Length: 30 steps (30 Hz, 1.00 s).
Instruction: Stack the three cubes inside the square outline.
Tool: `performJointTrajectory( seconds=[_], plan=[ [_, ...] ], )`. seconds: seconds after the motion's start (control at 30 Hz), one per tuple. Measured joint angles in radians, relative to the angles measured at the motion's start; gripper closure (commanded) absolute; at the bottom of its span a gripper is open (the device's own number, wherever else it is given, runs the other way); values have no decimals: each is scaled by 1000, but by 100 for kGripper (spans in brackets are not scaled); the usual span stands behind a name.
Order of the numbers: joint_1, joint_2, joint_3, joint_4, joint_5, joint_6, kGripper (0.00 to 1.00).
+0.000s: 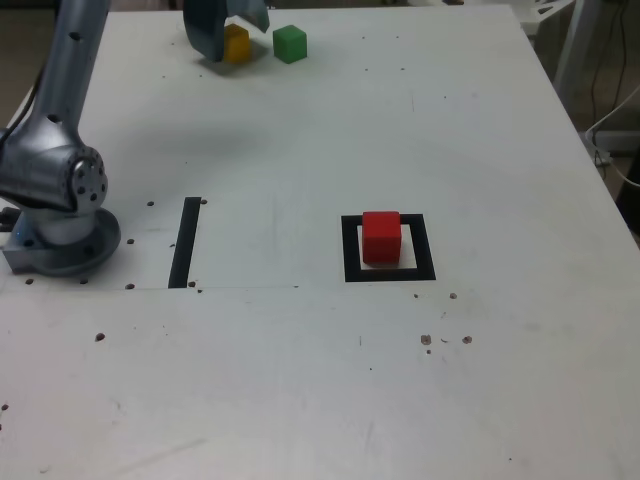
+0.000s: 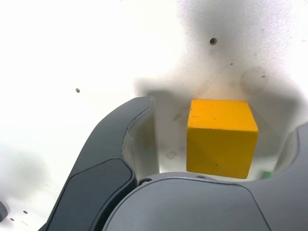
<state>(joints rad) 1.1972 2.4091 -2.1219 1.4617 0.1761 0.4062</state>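
Starting at the near end of the exterior view, the white table (image 1: 250, 400) leads up to the square outline (image 1: 389, 275) with the red cube (image 1: 381, 238) sitting inside it. That looks like the bottom of the stack, so I'd call it 1 cube placed and 2 to go. Over on the exterior view's left there's the straight black strip (image 1: 185, 245), well apart from the outline, and the arm's base (image 1: 65, 245) beyond it.

Way out at the far edge is where the action is. The gripper (image 2: 226, 115) is open around the yellow cube (image 2: 222, 149), 1 jaw on each side, and the wrist view shows daylight on both sides, so nothing's gripped. That's the relation that matters for the next move imo: the cube lies right between the jaws, not off to 1 side. It's a cube, so no long axis to line up with, just 2 opposite faces to pinch. Only 1 arm here, so no choice of hand.

The green cube (image 1: 290, 44) is just beside the gripper on the exterior view's right. I'd close gently and keep the jaw on that side from nudging it, then lift straight up.
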Motion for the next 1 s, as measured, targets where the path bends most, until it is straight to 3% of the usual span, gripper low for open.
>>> performJointTrajectory(
  seconds=[0.1, 0.2, 1.0],
  plan=[
    [0, 2, -9, 1, 3, -2, 66],
    [-1, 2, -11, -2, 5, -2, 72],
    [-15, -1, -9, 8, 0, 16, 72]
  ],
)
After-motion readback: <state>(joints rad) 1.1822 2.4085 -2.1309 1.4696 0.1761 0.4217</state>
